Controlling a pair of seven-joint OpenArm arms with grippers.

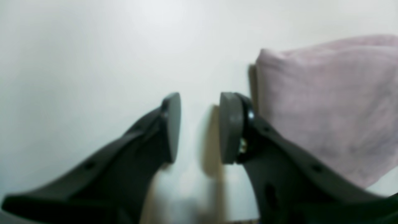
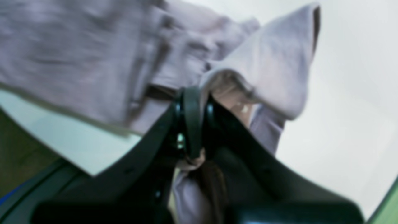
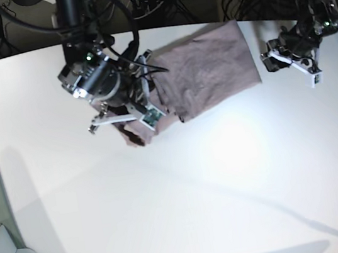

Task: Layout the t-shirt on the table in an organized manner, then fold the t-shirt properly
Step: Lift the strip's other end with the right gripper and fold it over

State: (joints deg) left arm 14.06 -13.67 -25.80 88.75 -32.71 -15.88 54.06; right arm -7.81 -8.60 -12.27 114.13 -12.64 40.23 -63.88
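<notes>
Mauve-pink t-shirt lay bunched and partly spread near the far edge of the white tabletop, broadest part flat and reaching toward the far right, narrower end crumpled and gathered toward the left. Showed soft creases across the flat part, one edge lifted off the surface in a loose fold with a sleeve-like opening standing up. Was pinched at that gathered end between the closed jaws of the right hand. Rest of the smooth, matte tabletop curved away at its edges.
</notes>
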